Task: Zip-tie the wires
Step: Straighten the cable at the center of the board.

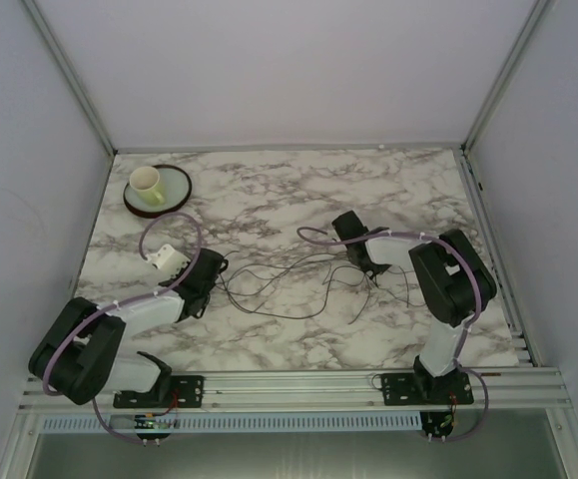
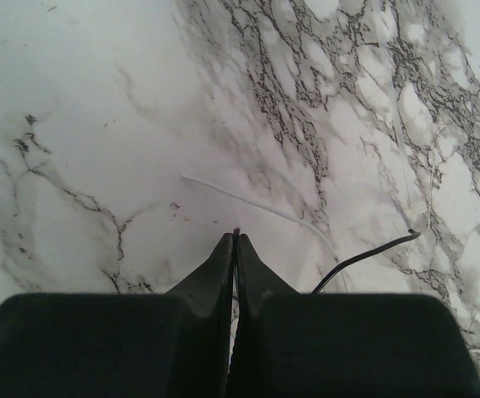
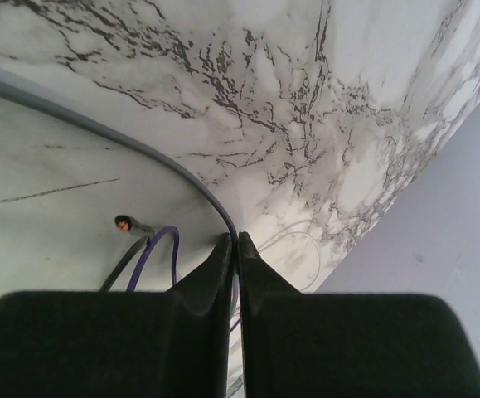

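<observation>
the wires (image 1: 287, 265) lie in loose dark loops on the marble table (image 1: 269, 190), spread across its middle between the two arms and reaching from just beside the left gripper (image 1: 219, 267) to the area under the right gripper (image 1: 356, 244). in the left wrist view the left gripper (image 2: 235, 240) has its fingers pressed together with no gap between them; a tiny dark nub shows at the tips, and whether that is a pinched strand cannot be told. one strand of the wires (image 2: 364, 255) curves out from beside the right-hand finger and ends on the marble, and a thin white strip (image 2: 248, 201) lies flat on the table just ahead of the tips, apart from them. in the right wrist view the right gripper (image 3: 237, 242) also has its fingers closed tight, with a grey cable caught between their tips; to their left a dark strand ends in a coppery tip (image 3: 125, 223), next to a loop of purple cable (image 3: 161, 245). at the far left corner of the table a pale cup (image 1: 146, 183) stands on a round plate (image 1: 174, 195), well apart from the wires.
</observation>
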Controlling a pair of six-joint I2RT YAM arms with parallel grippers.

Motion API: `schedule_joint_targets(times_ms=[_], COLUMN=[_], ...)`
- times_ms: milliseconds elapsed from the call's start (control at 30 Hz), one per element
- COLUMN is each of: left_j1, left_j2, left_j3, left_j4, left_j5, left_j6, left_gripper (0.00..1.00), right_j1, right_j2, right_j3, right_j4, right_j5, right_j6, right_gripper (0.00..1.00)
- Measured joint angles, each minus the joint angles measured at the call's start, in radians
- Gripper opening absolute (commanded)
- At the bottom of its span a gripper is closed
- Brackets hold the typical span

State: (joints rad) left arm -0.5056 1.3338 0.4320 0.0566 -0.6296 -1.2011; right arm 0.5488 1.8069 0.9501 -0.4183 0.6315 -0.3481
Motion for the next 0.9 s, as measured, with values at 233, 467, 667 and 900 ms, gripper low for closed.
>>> schedule_joint_targets(times_ms=[233, 467, 667, 900], left_j1=[0.003, 0.004, 0.004, 0.004], left_j2=[0.020, -0.003, -0.013, -0.058], left_j3=[0.014, 0.014, 0.026, 0.032], left_j4=[0.013, -0.024, -0.067, -0.092], left_j5=[0.001, 0.001, 0.001, 0.001], left_j6=[0.008, 0.039, 0.077, 0.116], left_gripper=[0.00, 0.00, 0.00, 0.12], right_j1=[0.000, 0.000, -0.001, -0.003], right_j2=[0.002, -0.050, -0.083, -0.133], right_j3=[0.000, 0.000, 0.000, 0.000], right_j4=[0.000, -0.004, -0.013, -0.063], right_j5=[-0.005, -0.071, -0.112, -0.135], right_j6=[0.005, 0.027, 0.049, 0.080], right_gripper=[0.13, 0.29, 0.42, 0.59])
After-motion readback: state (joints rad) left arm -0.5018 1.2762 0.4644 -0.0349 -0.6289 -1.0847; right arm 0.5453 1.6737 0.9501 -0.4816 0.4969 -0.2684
